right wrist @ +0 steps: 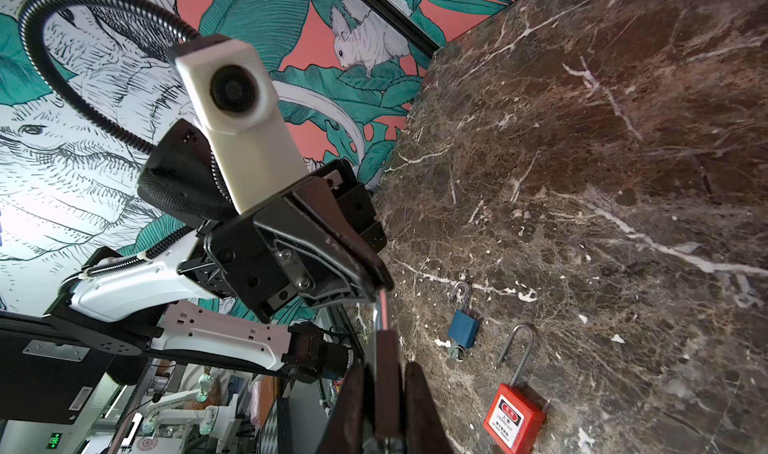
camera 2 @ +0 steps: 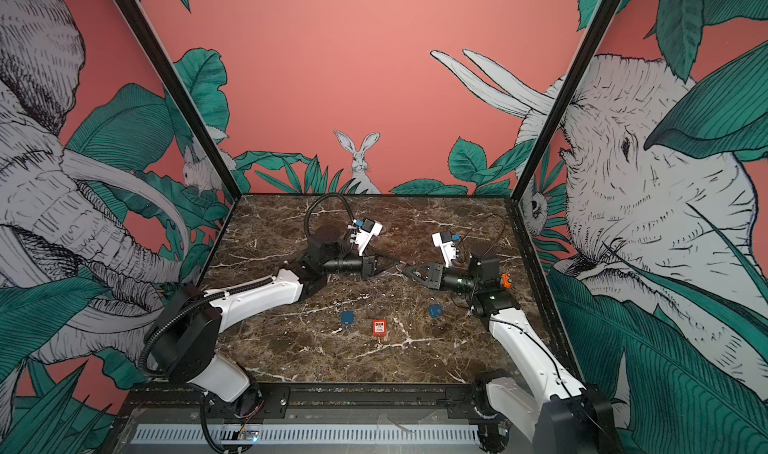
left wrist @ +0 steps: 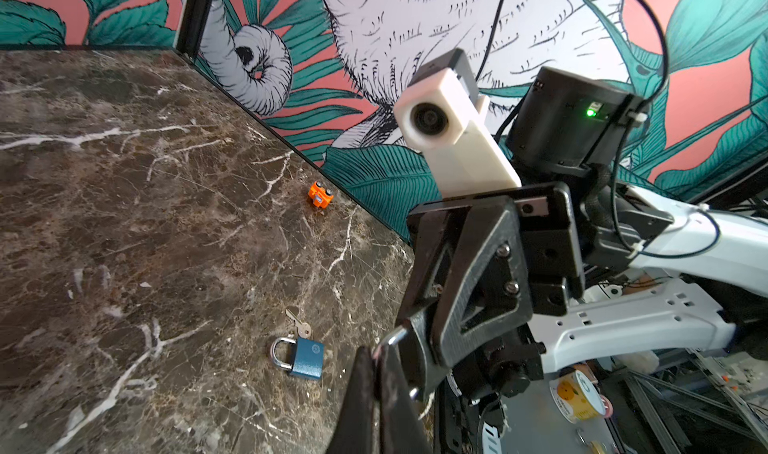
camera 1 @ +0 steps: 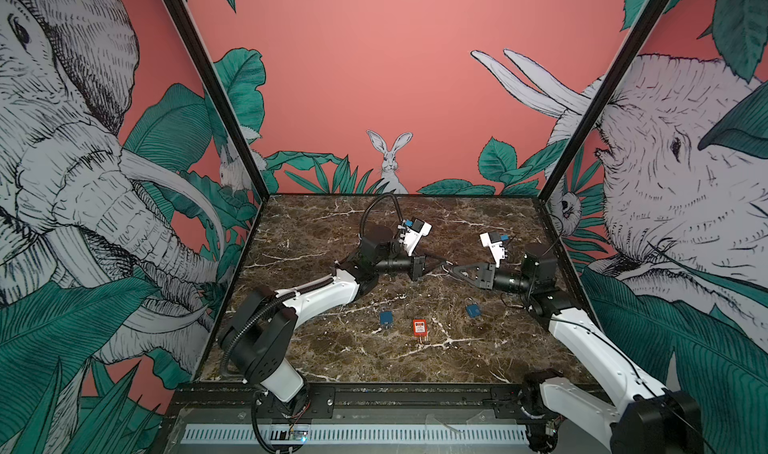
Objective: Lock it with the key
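Above the middle of the table my right gripper [camera 1: 452, 269] [right wrist: 386, 368] is shut on a dark brown padlock [right wrist: 387, 389]. Its silver shackle [right wrist: 381, 310] sticks out toward my left gripper [camera 1: 444, 262] [left wrist: 376, 354]. The left jaws are shut, and their tips touch the end of the shackle [left wrist: 391, 338]. I cannot tell whether they pinch it. A blue padlock [left wrist: 306, 358] [camera 1: 472, 309] with its shackle closed lies on the table, and a loose key [left wrist: 299, 326] lies beside it.
A second blue padlock [right wrist: 463, 327] [camera 1: 386, 318] lies with its shackle open and keys [right wrist: 455, 352] at its base. A red padlock [right wrist: 514, 418] [camera 1: 419, 328] with a long shackle lies near it. A small orange object [left wrist: 320, 195] sits by the right wall.
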You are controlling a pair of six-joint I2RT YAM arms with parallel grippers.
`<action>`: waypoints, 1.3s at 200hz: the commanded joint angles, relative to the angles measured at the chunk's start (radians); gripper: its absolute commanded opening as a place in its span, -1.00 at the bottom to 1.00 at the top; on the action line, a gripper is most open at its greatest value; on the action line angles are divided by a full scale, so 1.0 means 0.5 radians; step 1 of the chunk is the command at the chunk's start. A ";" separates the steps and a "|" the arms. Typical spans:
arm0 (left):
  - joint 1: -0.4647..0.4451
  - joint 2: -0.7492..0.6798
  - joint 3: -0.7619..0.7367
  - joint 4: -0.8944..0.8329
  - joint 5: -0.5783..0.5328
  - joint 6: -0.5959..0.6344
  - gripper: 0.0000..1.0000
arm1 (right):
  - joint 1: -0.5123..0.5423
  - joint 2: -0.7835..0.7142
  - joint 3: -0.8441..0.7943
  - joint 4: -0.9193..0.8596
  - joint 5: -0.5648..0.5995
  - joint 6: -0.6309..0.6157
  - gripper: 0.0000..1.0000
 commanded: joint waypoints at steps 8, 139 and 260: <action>-0.250 -0.010 -0.007 0.267 0.457 -0.078 -1.00 | 0.036 0.163 0.108 0.418 0.119 0.035 -1.00; -0.255 -0.054 -0.008 0.138 0.400 0.022 -0.94 | 0.024 0.091 0.058 0.208 0.166 -0.124 -1.00; -0.255 -0.005 -0.012 0.349 0.566 -0.163 -0.77 | 0.007 0.089 0.082 0.179 0.132 -0.152 -1.00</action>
